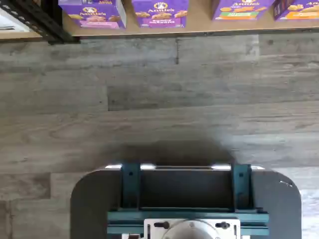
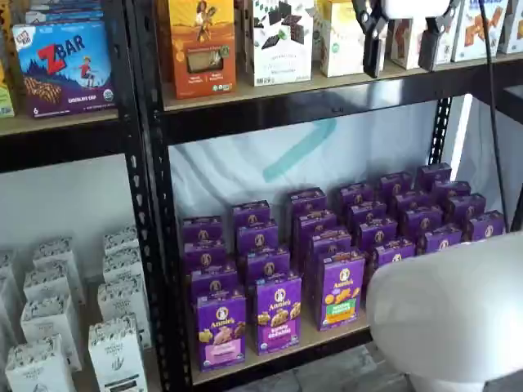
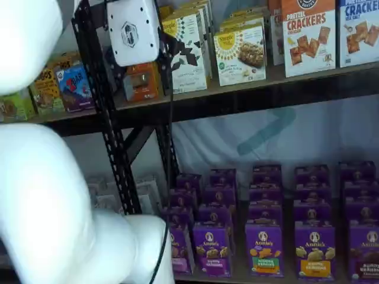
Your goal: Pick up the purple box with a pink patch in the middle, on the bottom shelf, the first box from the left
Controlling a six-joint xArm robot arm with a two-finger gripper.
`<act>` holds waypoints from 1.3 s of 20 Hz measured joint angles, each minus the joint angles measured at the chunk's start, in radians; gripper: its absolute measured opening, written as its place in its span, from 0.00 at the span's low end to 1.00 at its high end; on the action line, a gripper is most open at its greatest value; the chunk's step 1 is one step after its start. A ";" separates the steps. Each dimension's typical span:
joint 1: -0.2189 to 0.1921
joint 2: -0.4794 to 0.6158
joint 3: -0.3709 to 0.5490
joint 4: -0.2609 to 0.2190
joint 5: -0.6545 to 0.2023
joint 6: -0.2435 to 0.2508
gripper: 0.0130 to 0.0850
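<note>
The black rack [image 2: 151, 204] fills both shelf views, its perforated uprights dividing bays of boxed goods. The robot's white arm [image 3: 41, 207] bulks large in the foreground of a shelf view, covering much of the near side of the rack, and a rounded white part of it also blocks a lower corner in a shelf view [image 2: 449, 318]. The grey plank floor [image 1: 159, 99] takes up most of the wrist view, with a dark mount with teal brackets [image 1: 184, 199] at the edge nearest the camera.

The bottom shelf [image 2: 302, 347] is a tan board carrying rows of upright purple boxes several deep. The upper shelf [image 2: 310, 82] above it holds assorted snack cartons.

The hand [image 2: 402, 41] hangs up at the level of the upper shelf, well above the bottom shelf; its two black fingers [image 2: 374, 37] stand spread with a plain gap between them and nothing in it. A black cable [image 2: 490, 106] drops beside it.

The purple box [image 2: 221, 328] stands upright at the front of the bottom shelf, in the row's end place next to the rack's upright, its pink panel facing out. Just beside it stands a purple box with a purple panel [image 2: 279, 313], then one with a green and orange panel [image 2: 341, 290]. In the wrist view the purple box [image 1: 93, 12] shows at the shelf's front edge.
</note>
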 joint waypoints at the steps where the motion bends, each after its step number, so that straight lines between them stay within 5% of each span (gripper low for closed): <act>1: 0.008 -0.006 0.005 -0.009 -0.011 0.005 1.00; 18: 0.076 -0.051 0.160 -0.056 -0.167 0.058 1.00; 26: 0.092 -0.068 0.322 -0.007 -0.301 0.084 1.00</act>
